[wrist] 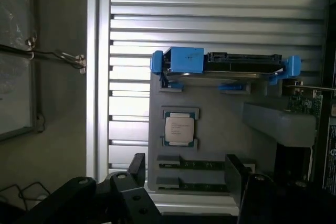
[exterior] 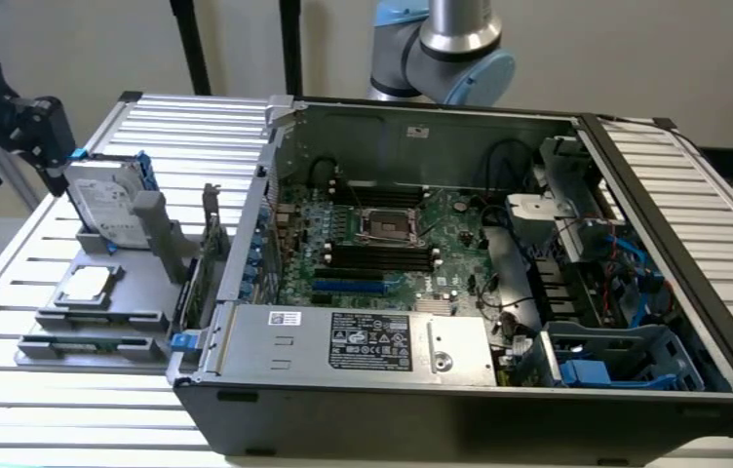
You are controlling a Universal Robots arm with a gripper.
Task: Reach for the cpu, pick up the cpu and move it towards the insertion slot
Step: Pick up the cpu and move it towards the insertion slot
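exterior high oblique, wrist overhead, cpu point(wrist: 181, 128) shared

Soft, even light throughout; glare whitens the slatted table point(wrist: 126, 106), while the open case point(exterior: 444, 125) lies shadowed inside.

The gripper point(wrist: 185, 163) hangs with jaws spread apart.

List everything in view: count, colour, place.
cpu: one, silvery with beige rim, flat on the grey holder.
grey holder: one, on the table beside the case.
hard drive: one, grey with blue bracket, upright on the holder.
computer case: one, black, open, on the table.
circuit board: one, green, inside the case.
insertion slot: one, silver frame, dark centre, on the board.
table: one, silver slats.
arm: one, silver and blue, behind the case.
gripper: one, black, open, over the holder near the cpu.
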